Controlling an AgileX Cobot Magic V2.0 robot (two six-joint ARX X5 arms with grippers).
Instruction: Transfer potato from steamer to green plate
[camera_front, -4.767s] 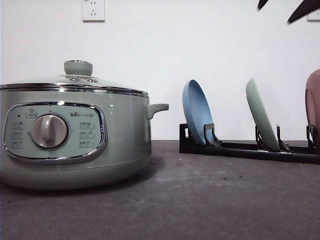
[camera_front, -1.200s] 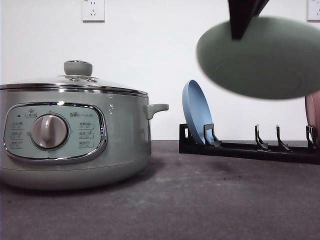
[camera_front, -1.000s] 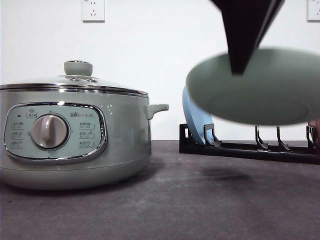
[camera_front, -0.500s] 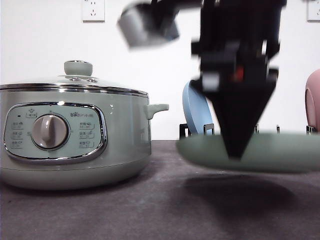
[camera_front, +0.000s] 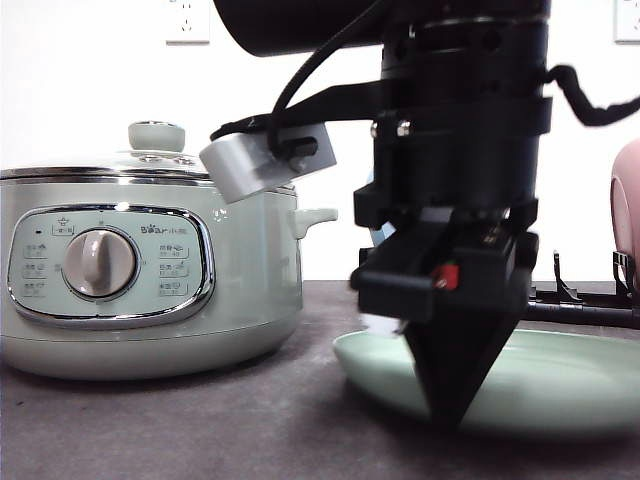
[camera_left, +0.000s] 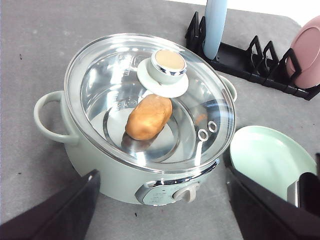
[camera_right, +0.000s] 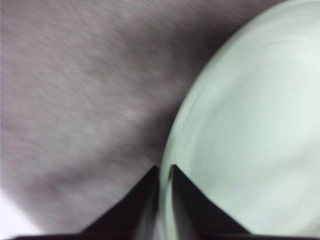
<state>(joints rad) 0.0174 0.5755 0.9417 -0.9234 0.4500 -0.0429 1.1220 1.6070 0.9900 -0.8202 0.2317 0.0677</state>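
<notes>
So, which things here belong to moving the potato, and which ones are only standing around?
Part of the job: potato, steamer with its glass lid on, green plate, right gripper pinching that plate's rim.

Just there: blue plate, pink plate, black rack.

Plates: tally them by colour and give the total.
Green plate: 1, on the table beside the steamer
Blue plate: 1, upright in the rack
Pink plate: 1, in the rack
Total: 3
</notes>
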